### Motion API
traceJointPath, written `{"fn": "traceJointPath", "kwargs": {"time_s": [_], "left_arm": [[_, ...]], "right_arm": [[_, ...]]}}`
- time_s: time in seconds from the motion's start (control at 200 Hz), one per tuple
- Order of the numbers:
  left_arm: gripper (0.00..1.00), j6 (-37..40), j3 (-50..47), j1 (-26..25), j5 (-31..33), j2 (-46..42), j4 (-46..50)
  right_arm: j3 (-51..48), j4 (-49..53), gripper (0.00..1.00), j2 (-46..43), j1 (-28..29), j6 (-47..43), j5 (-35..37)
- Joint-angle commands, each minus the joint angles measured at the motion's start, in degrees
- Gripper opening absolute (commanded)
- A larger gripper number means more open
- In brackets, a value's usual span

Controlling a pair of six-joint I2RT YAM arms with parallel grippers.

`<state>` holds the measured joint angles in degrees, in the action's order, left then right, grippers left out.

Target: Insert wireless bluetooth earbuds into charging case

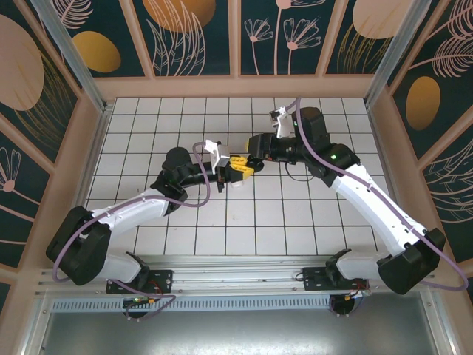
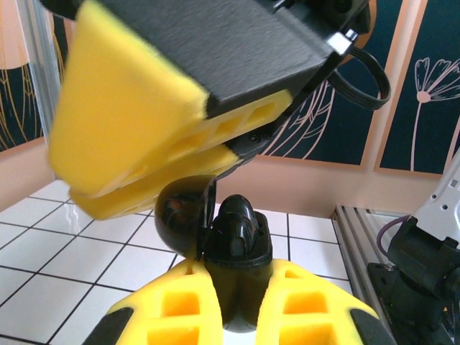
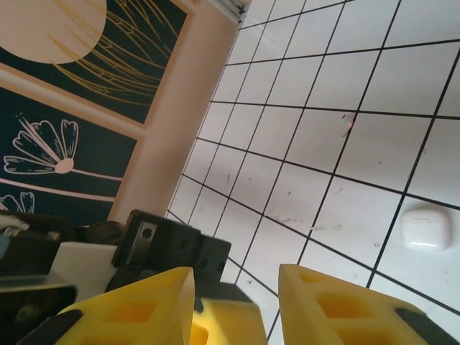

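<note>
In the left wrist view a black charging case [image 2: 239, 284] stands upright, with my left gripper [image 2: 241, 272] shut on its body. Its lid [image 2: 183, 215] hangs open to the left. One black earbud [image 2: 241, 215] sits in the case's mouth, its rounded head sticking up. My right gripper [image 2: 133, 136] hovers just above the case, a little to the left. In the right wrist view its yellow fingers [image 3: 133, 309] stand apart, the right gripper [image 3: 237, 277] open and holding nothing. From above, both grippers meet over the middle of the tiled floor, left gripper [image 1: 233, 172] [image 1: 249, 163] and right gripper.
A white closed case [image 3: 425, 228] lies on the tiles below my left gripper. The white tiled floor [image 1: 295, 214] is bounded by peach walls with dark floral panels. A metal rail [image 2: 359, 237] runs along the near edge by the arm bases.
</note>
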<state>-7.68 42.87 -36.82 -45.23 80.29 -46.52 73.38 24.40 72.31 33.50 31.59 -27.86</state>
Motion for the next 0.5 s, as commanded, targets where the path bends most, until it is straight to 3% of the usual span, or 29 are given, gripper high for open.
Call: {"fn": "traceJointPath", "kwargs": {"time_s": [0.0, 0.24, 0.395, 0.495], "left_arm": [[0.00, -3.6, 1.5, 1.8, 1.9, 0.5, -1.9], [0.00, -8.4, 1.2, 4.9, 3.3, 2.5, -2.5], [0.00, -9.0, 0.4, 8.3, 7.0, 1.9, 5.0], [0.00, -14.2, -1.7, 13.8, 8.1, 2.5, 7.7]], "right_arm": [[-1.1, -0.5, 0.35, -2.7, 0.9, 0.8, -7.0], [-3.1, -1.4, 0.36, -3.8, 5.0, 1.3, -8.8], [-2.1, 1.7, 0.39, -6.3, 1.7, 0.0, 4.3], [-3.5, 2.1, 0.42, -6.2, -1.8, -0.9, 10.0]]}}
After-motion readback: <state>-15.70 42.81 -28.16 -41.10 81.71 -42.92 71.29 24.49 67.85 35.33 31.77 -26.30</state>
